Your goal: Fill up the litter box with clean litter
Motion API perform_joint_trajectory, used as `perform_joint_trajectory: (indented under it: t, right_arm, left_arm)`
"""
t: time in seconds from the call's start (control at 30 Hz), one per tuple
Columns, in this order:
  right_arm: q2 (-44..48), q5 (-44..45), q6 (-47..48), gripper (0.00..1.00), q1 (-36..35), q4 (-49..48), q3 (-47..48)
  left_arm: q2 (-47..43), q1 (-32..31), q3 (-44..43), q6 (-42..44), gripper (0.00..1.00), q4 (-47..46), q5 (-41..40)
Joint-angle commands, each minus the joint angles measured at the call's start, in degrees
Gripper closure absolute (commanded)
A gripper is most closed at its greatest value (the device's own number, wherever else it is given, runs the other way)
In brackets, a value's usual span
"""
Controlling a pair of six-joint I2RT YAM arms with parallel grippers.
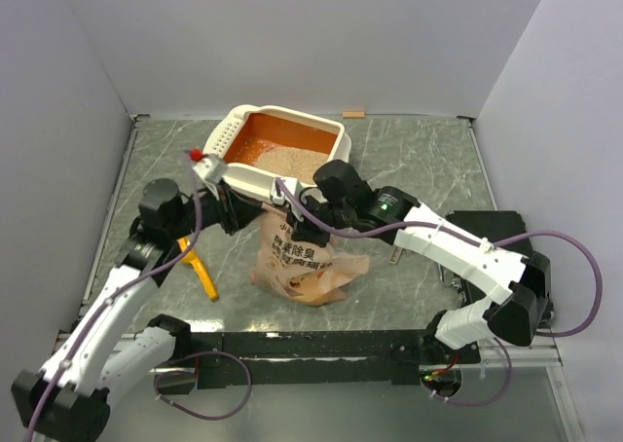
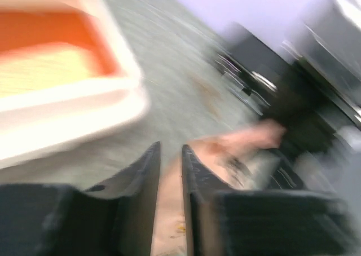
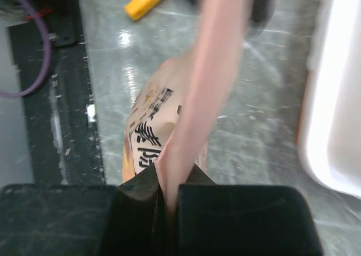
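Grey-green marbled table [image 1: 428,160], pale lavender walls [image 1: 292,33]. Litter box [image 1: 326,123] at far centre: cream shell, orange inside, beige clean litter [image 1: 292,160] heaped at its right end. Paper bag [image 1: 302,262] stands just before it. Right gripper [image 3: 167,180] pinches the bag's edge tight. Left gripper [image 2: 169,154] slightly parted, tan paper in the gap; view blurred, grip unclear.

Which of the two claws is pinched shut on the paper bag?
The right gripper: its jaws are shut on the paper bag. The left gripper shows a gap between its jaws.
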State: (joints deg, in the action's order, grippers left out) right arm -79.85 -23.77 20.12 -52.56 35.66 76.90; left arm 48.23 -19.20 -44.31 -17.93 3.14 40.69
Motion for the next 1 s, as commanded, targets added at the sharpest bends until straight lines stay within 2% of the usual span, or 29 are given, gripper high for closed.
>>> perform_joint_trajectory:
  t: [0.0,0.03,0.1,0.17,0.33,0.43,0.63,0.8,0.97]
  right_arm:
    - [4.27,7.50,-0.70,1.00,-4.30,-3.41,12.02]
    - [3.92,10.73,-0.43,1.00,-5.01,-2.71,13.78]
    - [2.69,12.60,0.53,1.00,-7.29,-0.78,18.79]
    - [0.42,13.75,0.89,1.00,-8.26,1.51,24.57]
    - [-5.04,15.51,2.38,1.00,-12.91,6.61,33.39]
    - [-8.20,14.37,0.45,1.00,-13.80,2.69,30.95]
    - [-19.70,19.63,-4.03,1.00,-15.29,-5.50,19.26]
    - [-19.82,25.68,-4.74,1.00,-16.35,-7.80,18.45]
    - [-17.01,32.91,-2.11,1.00,-16.35,-5.25,24.69]
  left_arm:
    - [-12.25,0.92,-3.86,0.10,0.60,5.30,-37.75]
    - [-17.50,0.92,-2.28,0.00,0.56,5.56,-40.48]
    - [-22.19,0.83,-0.34,-0.26,0.52,6.00,-49.17]
    - [-27.82,0.92,2.21,0.00,0.51,7.05,-51.40]
    - [-33.28,0.92,7.22,-0.52,0.50,7.68,-52.99]
    - [-31.45,0.92,5.56,-0.52,0.52,9.78,-52.81]
    - [-28.54,0.92,4.41,-0.26,0.56,12.42,-53.08]
    - [-30.03,0.83,5.29,-0.35,0.53,11.72,-52.99]
    - [-29.25,0.92,4.94,-0.35,0.54,11.80,-52.73]
